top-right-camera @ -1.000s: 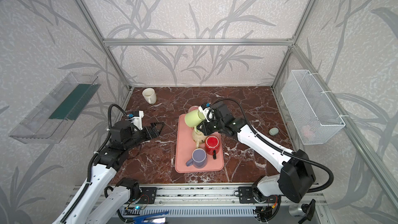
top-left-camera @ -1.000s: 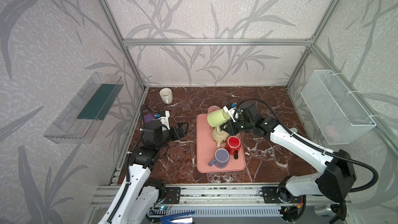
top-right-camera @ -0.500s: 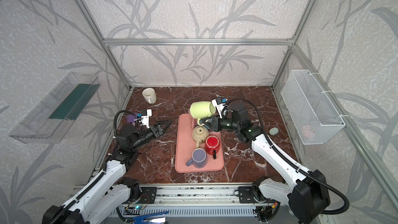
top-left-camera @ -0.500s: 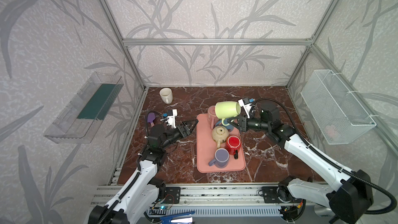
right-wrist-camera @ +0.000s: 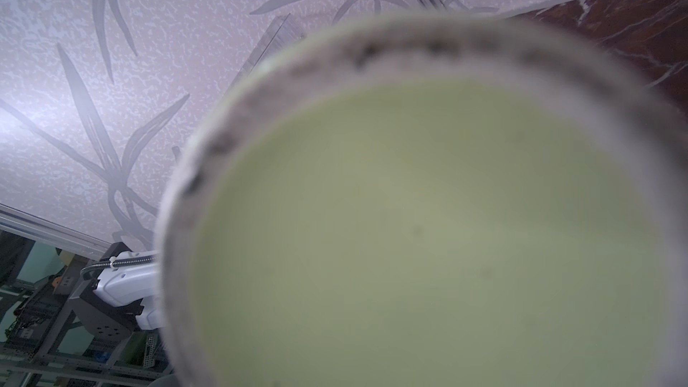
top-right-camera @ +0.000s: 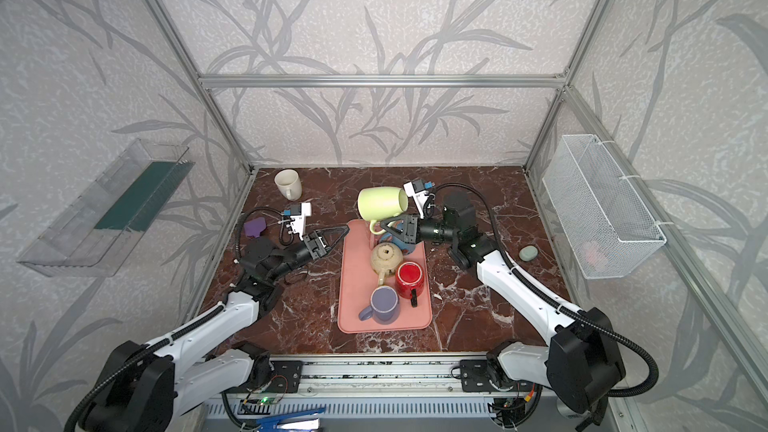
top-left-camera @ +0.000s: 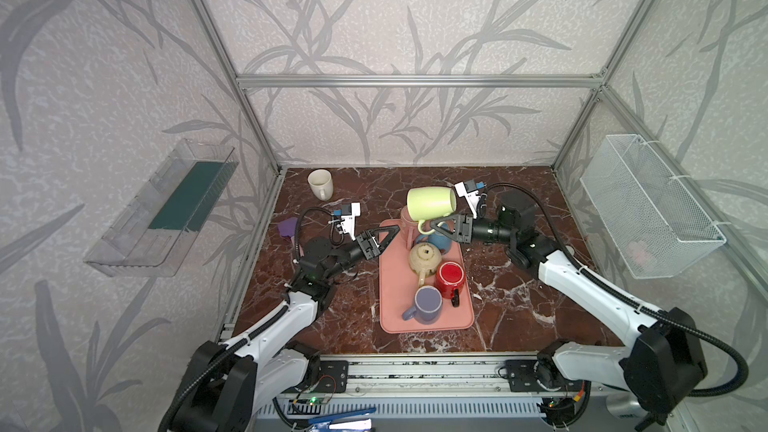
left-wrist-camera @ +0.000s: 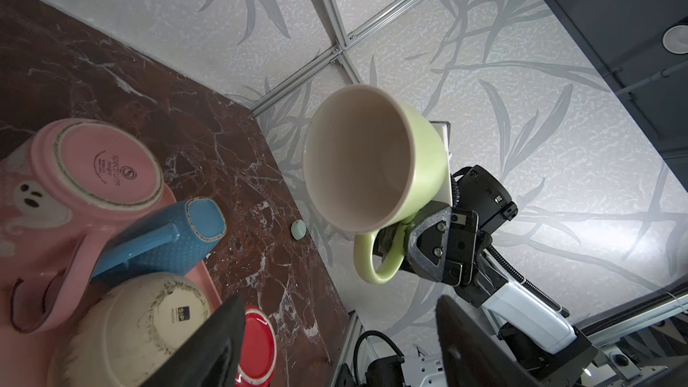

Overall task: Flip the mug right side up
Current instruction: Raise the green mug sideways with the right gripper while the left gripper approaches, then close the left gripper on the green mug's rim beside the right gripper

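The light green mug [top-left-camera: 430, 202] [top-right-camera: 381, 202] hangs in the air over the far end of the pink tray [top-left-camera: 390, 284]. It lies on its side, mouth to the left, handle underneath. My right gripper [top-left-camera: 436, 224] [top-right-camera: 386, 224] is shut on that handle. The left wrist view looks into the mug's cream inside [left-wrist-camera: 372, 158], with the right gripper [left-wrist-camera: 394, 240] pinching the handle. In the right wrist view the mug's blurred base [right-wrist-camera: 428, 236] hides the jaws. My left gripper [top-left-camera: 392, 232] [top-right-camera: 343, 231] [left-wrist-camera: 338, 303] is open and empty, just left of and below the mug.
On the tray an upside-down pink mug [top-left-camera: 409, 226], a blue mug [top-left-camera: 440, 238], a beige upturned pot [top-left-camera: 424, 257], a red mug [top-left-camera: 451, 280] and a purple mug [top-left-camera: 428, 305]. A cream mug [top-left-camera: 320, 184] stands back left. A wire basket [top-left-camera: 648, 205] hangs on the right wall.
The right gripper has raised the green mug off the tray and turned it onto its side. The left gripper has reached in toward the tray's far edge, its jaws narrower.
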You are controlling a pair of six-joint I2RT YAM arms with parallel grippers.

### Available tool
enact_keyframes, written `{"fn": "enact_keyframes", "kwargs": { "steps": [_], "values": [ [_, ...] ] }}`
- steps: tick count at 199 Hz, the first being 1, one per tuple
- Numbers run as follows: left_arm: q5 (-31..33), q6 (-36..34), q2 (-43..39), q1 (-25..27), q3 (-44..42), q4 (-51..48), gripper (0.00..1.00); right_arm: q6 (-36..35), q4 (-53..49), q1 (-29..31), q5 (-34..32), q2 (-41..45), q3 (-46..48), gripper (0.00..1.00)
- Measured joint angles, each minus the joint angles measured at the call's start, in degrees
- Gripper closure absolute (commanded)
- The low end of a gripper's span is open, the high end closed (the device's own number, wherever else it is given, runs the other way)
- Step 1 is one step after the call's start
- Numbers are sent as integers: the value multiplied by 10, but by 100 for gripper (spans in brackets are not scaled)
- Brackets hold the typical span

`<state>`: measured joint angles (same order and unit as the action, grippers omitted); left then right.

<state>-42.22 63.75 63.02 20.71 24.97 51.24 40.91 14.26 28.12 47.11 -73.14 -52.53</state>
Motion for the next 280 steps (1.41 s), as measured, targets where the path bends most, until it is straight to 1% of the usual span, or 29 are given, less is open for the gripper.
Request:
{"fn": "enact_keyframes", "kwargs": {
  "steps": [9,66,124,163,174,201,251,280],
  "values": [
    [-1,4,14,4,9,15,31,2,6,0,3,-2,0,100],
    [-12,52,94,37,50,124,36,14,40,0,24,-4,-2,100],
    [-15,62,111,63,70,148,39,30,70,0,37,-19,-12,100],
    [-16,65,119,71,78,160,42,37,88,3,44,-21,-14,100],
    [-16,68,126,73,78,167,44,39,94,5,45,-23,-14,100],
    [-16,80,146,74,78,185,54,48,111,10,50,-35,-17,100],
    [-16,96,165,74,80,217,57,50,124,20,54,-45,-17,100],
    [-18,99,165,75,83,229,68,51,136,21,53,-45,-17,100]
  ]
}}
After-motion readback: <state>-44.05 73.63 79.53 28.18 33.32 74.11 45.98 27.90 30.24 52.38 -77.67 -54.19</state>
